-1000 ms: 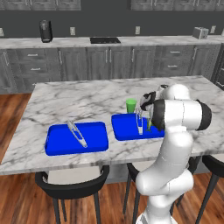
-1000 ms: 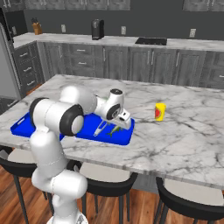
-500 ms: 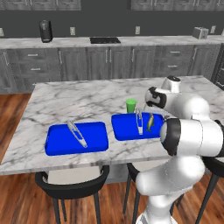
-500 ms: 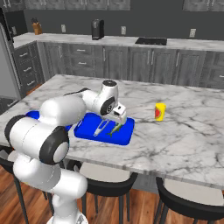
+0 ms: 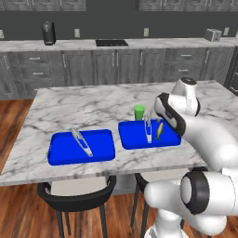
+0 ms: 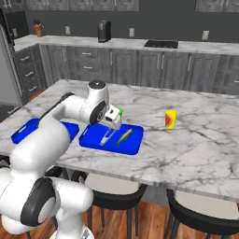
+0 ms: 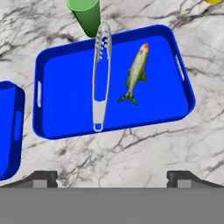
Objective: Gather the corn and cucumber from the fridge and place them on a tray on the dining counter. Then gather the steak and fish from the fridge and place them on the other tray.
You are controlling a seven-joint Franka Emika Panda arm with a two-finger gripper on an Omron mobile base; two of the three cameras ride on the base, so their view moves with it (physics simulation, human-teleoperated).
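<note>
Home kitchen showing: marble dining counter (image 5: pixel 93 104) with stools (image 5: pixel 76 195), grey cabinet run (image 5: pixel 116 65), cooktop (image 5: pixel 111 42), toaster (image 5: pixel 213 34).

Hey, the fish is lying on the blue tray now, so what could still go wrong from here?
1. The open gripper hangs well clear above the tray; a careless move back down might clip the tongs or the fish.
2. The green cup stands right at the tray's far rim and could get knocked over.
3. No steak is on this tray yet, so the pair is incomplete.
</note>
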